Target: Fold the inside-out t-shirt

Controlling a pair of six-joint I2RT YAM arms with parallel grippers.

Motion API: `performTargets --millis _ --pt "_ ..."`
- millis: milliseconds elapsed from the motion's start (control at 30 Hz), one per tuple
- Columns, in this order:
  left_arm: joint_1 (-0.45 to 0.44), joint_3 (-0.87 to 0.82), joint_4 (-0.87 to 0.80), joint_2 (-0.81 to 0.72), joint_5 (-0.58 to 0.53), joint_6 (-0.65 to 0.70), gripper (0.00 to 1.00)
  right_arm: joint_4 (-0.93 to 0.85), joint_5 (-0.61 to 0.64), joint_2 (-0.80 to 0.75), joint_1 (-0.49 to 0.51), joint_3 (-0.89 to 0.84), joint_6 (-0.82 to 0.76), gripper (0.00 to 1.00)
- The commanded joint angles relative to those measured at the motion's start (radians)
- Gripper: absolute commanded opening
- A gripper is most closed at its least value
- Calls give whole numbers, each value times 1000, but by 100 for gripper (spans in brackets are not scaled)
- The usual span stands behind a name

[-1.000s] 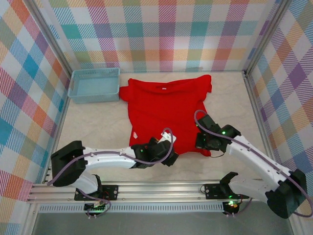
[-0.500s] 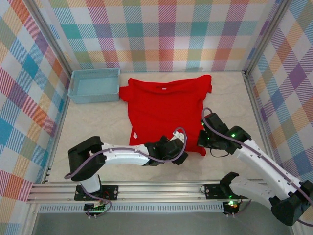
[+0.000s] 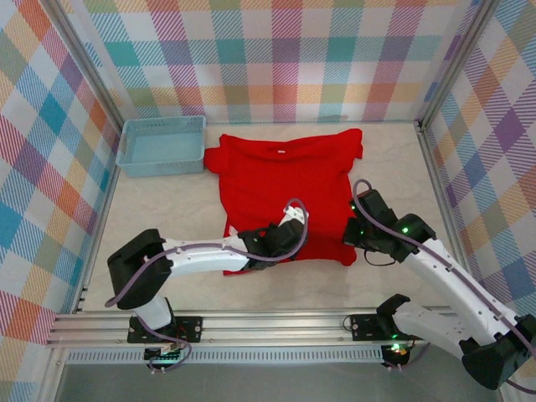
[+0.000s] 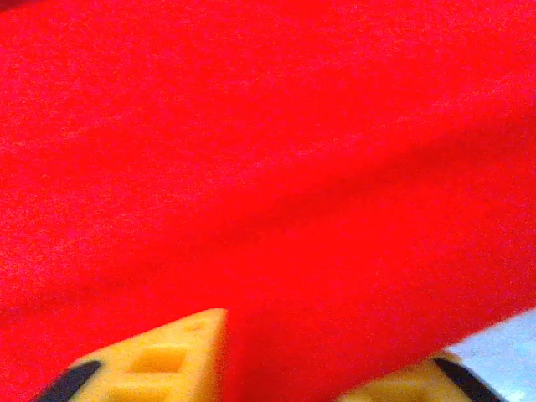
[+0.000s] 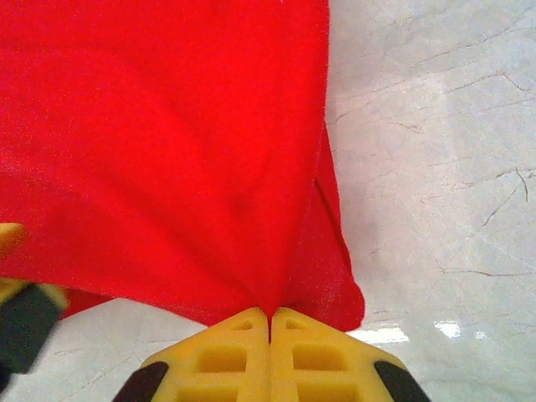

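L pincer [image 4: 295,373] tips hidden by t-shirt [image 4: 268,167]; grip unclear.

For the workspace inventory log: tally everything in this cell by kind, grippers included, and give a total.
red t-shirt: 1
blue basket: 1
grippers: 2 (left gripper, right gripper)
Total: 4
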Motion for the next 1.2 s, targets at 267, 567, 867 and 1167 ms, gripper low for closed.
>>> performTargets --millis 267,567,867,1167 --pt "93 112 -80 -96 126 2 0 190 -103 -72 -1 -79 -116 47" --pt "128 187 -130 -104 161 17 0 474 -111 -162 259 -275 -145 61" --pt "148 230 -161 -142 193 41 0 1112 24 12 521 -592 -175 63" --pt "148 248 -204 -165 210 54 0 1217 23 269 521 -529 -339 67"
